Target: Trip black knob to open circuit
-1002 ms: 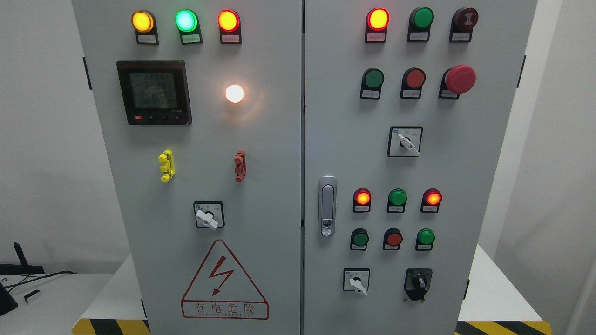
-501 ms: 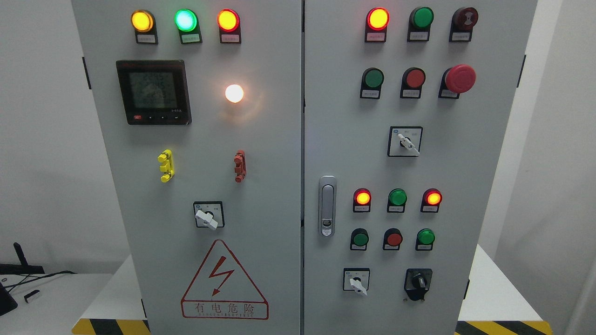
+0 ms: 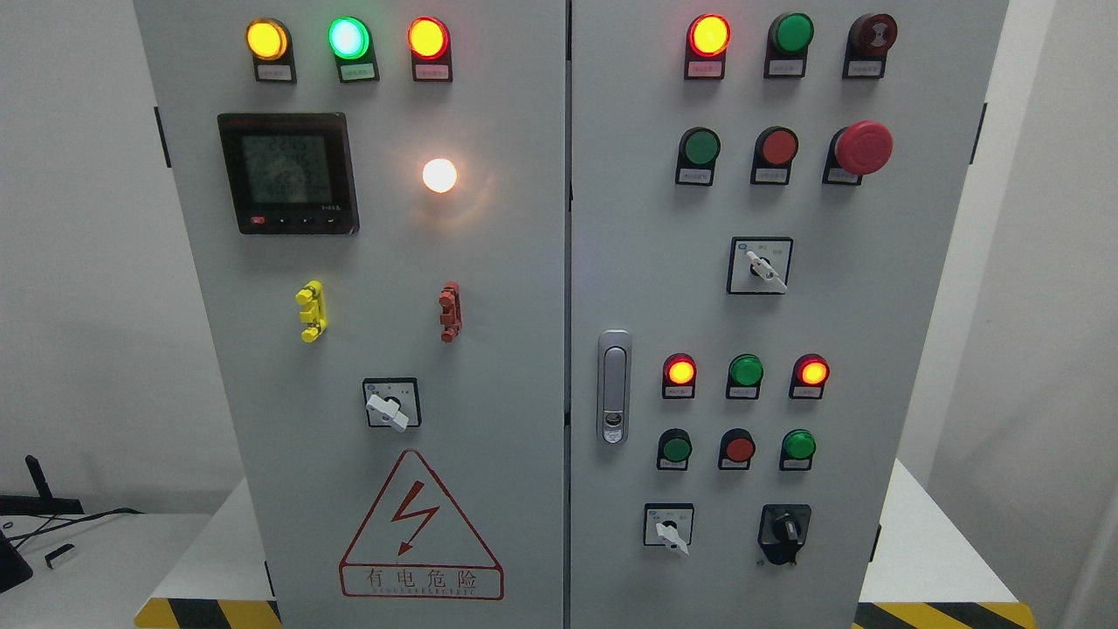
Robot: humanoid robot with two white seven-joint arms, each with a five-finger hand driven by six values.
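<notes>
The black knob (image 3: 785,530) is a rotary switch on a black base at the lower right of the grey cabinet's right door (image 3: 830,306). Its handle points roughly straight up. To its left is a white-handled selector switch (image 3: 670,528). Neither of my hands is in view, and nothing touches the knob.
The right door carries lit red lamps (image 3: 708,36), green and red push buttons, a red mushroom stop button (image 3: 863,148), another white selector (image 3: 762,266) and a metal door latch (image 3: 614,386). The left door has a meter display (image 3: 288,172) and a warning triangle (image 3: 420,527). The cabinet stands on a white platform (image 3: 926,542).
</notes>
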